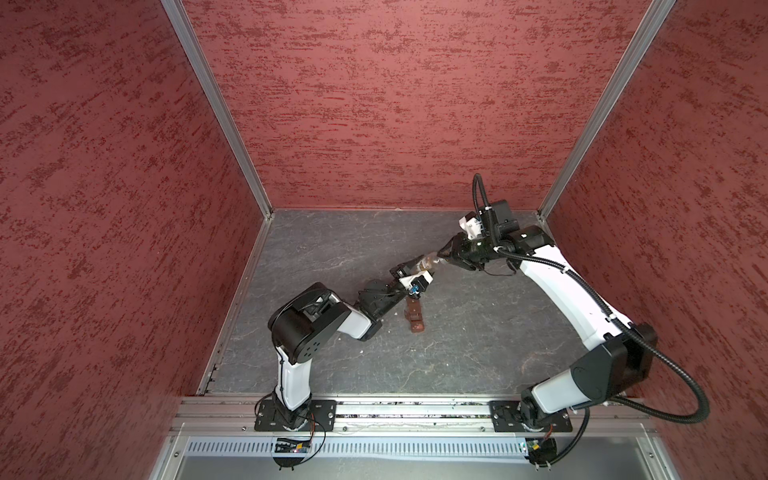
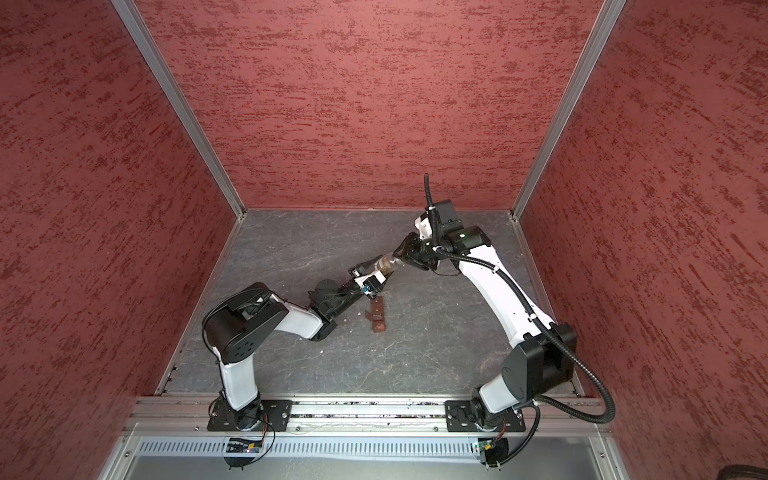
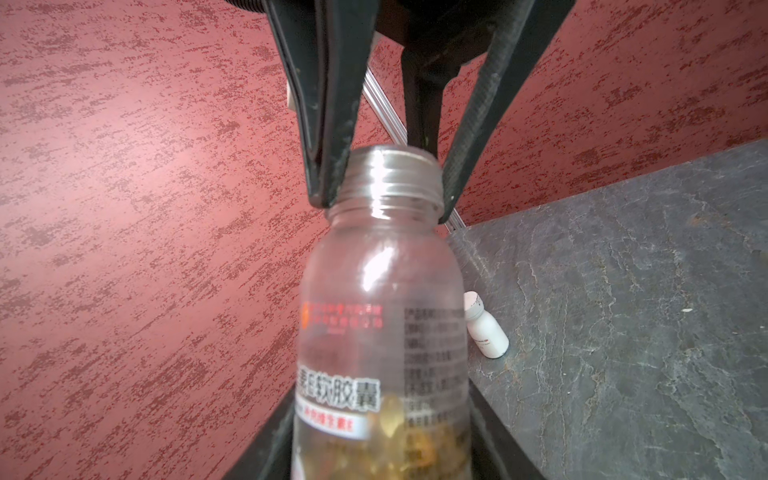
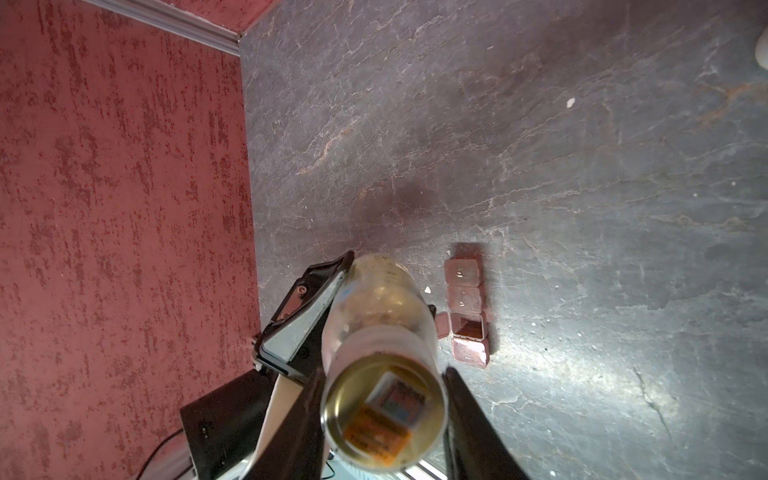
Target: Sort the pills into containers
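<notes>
We see a left arm (image 1: pixel 291 386) and a right arm (image 1: pixel 569 299) built of glossy white shells between chunky black joint housings, each on a black base plate (image 1: pixel 326 409) fastened with small silver screws. A ribbed black hose (image 1: pixel 681 374) with white ties follows the right arm. Thin wires loop at both bases, and the right gripper (image 3: pixel 384 195) has long, black, tapering fingers (image 3: pixel 328 104).

We are losing the base of the clear pill bottle (image 3: pixel 380 332) past the left wrist frame's edge, its small print blurring. Just below centre in a top view, the left wrist camera (image 1: pixel 415 283) is covering the strip box (image 1: pixel 415 320) at its upper end. We are making out a cropped pale shape (image 4: pixel 762 50).
</notes>
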Robot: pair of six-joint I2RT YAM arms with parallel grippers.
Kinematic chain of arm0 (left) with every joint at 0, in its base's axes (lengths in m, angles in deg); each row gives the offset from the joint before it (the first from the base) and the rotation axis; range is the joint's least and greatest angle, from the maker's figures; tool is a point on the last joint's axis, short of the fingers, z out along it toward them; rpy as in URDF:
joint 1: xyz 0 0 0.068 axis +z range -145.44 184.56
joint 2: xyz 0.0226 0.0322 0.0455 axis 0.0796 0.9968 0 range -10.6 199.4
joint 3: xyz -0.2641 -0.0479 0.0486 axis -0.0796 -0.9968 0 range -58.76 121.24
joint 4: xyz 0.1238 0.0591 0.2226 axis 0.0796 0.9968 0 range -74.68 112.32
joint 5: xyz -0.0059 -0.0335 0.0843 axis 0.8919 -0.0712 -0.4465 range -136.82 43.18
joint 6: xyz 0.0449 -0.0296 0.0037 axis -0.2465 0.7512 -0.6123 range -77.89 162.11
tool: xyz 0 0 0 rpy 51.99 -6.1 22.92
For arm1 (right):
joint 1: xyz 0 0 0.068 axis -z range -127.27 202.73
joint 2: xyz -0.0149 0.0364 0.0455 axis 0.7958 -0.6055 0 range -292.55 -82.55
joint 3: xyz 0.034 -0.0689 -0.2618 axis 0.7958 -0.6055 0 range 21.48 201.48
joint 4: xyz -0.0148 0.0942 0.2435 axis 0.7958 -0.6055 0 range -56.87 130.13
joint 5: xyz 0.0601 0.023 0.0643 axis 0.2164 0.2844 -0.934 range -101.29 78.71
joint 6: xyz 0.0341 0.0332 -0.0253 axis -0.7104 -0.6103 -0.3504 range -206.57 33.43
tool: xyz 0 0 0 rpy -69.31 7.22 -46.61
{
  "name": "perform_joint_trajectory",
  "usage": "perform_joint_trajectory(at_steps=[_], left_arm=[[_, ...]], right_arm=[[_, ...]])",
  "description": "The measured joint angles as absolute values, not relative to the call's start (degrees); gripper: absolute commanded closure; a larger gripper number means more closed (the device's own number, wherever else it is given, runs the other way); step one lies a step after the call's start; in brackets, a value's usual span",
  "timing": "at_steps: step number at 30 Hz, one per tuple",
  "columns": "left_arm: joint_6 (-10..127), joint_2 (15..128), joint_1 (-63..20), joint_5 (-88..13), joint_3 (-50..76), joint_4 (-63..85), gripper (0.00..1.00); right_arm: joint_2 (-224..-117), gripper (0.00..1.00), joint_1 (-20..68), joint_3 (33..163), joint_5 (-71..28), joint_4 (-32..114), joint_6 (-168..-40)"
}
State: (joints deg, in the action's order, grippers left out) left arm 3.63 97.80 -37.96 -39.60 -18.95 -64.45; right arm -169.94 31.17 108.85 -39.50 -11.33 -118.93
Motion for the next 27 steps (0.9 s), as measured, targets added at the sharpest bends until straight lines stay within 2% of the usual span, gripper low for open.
perform_joint_trajectory(at_steps=[7,13,18,27], left_arm=[[11.9,90.8,-36.6,-31.4,-22.8,-59.6,1.00],[17.8,84.7,-36.5,-23.2,-24.3,-55.2,1.00],[19.3,83.7,-36.5,-21.2,-25.1,-53.2,1.00],[19.4,83.7,-36.6,-21.4,-25.2,-52.9,1.00]], right_arm=[[-166.8,0.64,27.7,108.4,-39.3,-13.7,-95.4],[-160.7,0.66,25.6,106.5,-38.9,-16.4,-78.2],[-160.8,0.65,25.1,106.5,-38.9,-17.7,-73.1],[-160.9,0.45,25.0,106.5,-39.0,-18.2,-71.5]])
